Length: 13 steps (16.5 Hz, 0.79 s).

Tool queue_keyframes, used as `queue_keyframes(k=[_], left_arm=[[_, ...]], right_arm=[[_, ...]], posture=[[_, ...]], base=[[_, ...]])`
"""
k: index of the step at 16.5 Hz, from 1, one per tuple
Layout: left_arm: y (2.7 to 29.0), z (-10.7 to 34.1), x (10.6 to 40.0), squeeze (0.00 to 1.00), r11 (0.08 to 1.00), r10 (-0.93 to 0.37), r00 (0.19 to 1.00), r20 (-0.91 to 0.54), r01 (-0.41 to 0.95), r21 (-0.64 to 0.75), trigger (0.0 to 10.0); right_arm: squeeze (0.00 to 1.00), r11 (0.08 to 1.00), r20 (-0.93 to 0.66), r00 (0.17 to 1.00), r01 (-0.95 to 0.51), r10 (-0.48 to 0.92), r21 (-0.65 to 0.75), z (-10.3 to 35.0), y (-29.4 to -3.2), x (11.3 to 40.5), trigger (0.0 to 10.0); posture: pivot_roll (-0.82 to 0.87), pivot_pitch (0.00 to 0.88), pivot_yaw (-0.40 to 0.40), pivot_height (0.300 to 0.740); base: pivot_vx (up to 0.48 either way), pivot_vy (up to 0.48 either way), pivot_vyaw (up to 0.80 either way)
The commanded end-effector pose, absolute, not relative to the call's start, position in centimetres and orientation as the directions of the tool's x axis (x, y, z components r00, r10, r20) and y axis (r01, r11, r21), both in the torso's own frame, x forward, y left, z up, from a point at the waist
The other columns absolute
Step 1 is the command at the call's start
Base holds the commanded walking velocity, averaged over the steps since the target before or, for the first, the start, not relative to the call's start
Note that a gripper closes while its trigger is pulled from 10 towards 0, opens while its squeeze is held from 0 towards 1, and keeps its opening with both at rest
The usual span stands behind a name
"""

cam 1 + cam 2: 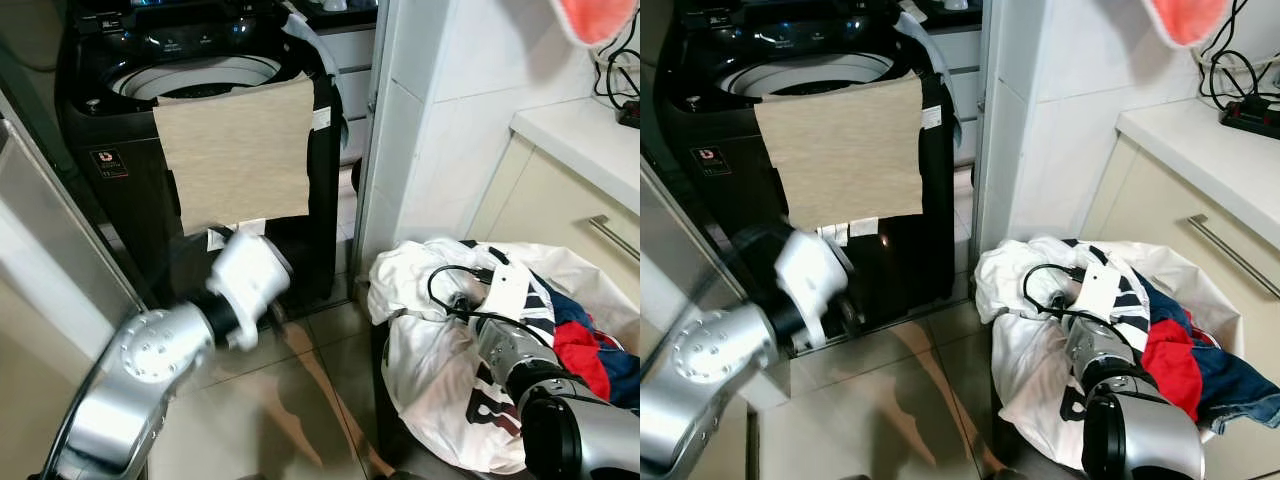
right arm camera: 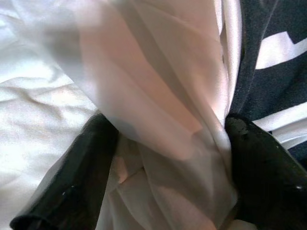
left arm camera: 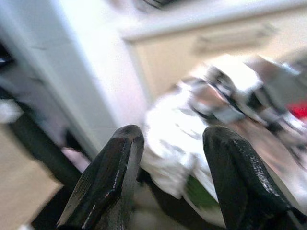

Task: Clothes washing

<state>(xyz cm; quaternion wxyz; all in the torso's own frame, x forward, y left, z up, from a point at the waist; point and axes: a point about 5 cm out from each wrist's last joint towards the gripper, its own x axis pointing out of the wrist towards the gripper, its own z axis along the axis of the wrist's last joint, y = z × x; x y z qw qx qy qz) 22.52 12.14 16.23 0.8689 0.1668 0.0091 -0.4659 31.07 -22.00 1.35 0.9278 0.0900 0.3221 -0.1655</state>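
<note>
A black top-loading washing machine [image 1: 120, 150] stands open, with a beige cloth [image 1: 240, 150] draped over its front rim. To the right, a pile of clothes holds a white garment [image 1: 430, 370], a navy striped piece [image 1: 1130, 290] and a red one [image 1: 1165, 365]. My right arm [image 1: 520, 360] reaches down into the pile. In the right wrist view, the right gripper [image 2: 168, 127] is open, its fingers [image 2: 91, 177] either side of a fold of the white garment [image 2: 158, 120]. My left gripper [image 3: 172, 134] is open and empty, low in front of the machine, and its wrist [image 1: 245, 285] is blurred.
A white tiled wall corner [image 1: 440, 120] separates the machine from a cream cabinet [image 1: 560, 210] with a bar handle. A power strip [image 1: 1250, 115] with cables lies on the counter. An orange-pink cloth [image 1: 595, 15] hangs at the top right. A tile floor [image 1: 300, 400] lies between machine and pile.
</note>
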Motion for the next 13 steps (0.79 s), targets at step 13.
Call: queue_keyframes(k=[13], left_arm=[[11.6,13.8,23.1,0.0,0.467,-0.823,0.536,-0.188,0.827,0.312,10.0]], right_arm=[[0.0,0.962,-0.306,0.917,0.272,-0.256,0.01,9.5,-22.6,36.5,0.0]], posture=[[0.02,0.0,0.046,0.74]], base=[[0.0,0.0,0.0]])
